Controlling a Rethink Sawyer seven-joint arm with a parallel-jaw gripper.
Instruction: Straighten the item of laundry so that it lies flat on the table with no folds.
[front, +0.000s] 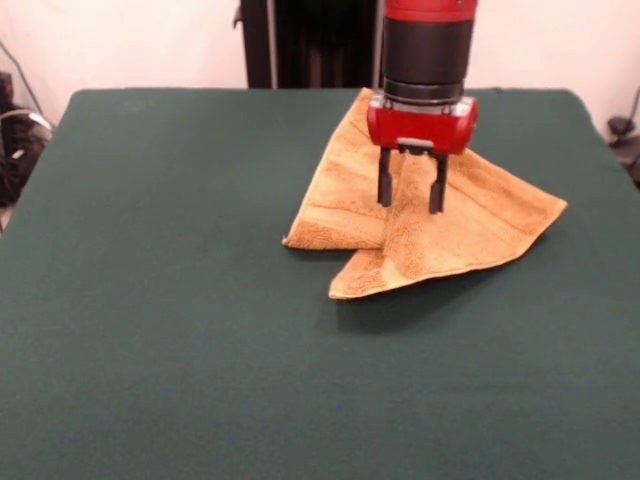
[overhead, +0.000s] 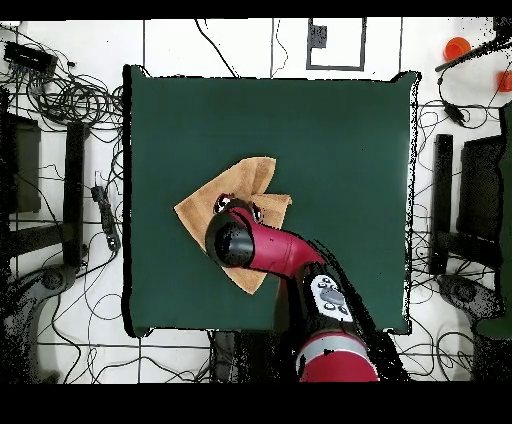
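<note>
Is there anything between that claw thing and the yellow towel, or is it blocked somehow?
Nothing visible stands in the way. The gripper hangs directly over the folded towel, its two black fingers open on either side of a raised ridge of cloth. The green table around the towel shows no other objects.

In the front view the towel (front: 470, 215) lies on the table (front: 170, 300), toward the back and a bit to the right of the middle, with lots of bare table in front of it and to its left. One part of the towel is folded over and lies on top of another part, so one corner points left and another points right. The gripper (front: 411, 185) hangs right above the middle of the towel, with one finger on each side of a raised ridge of cloth.
</note>
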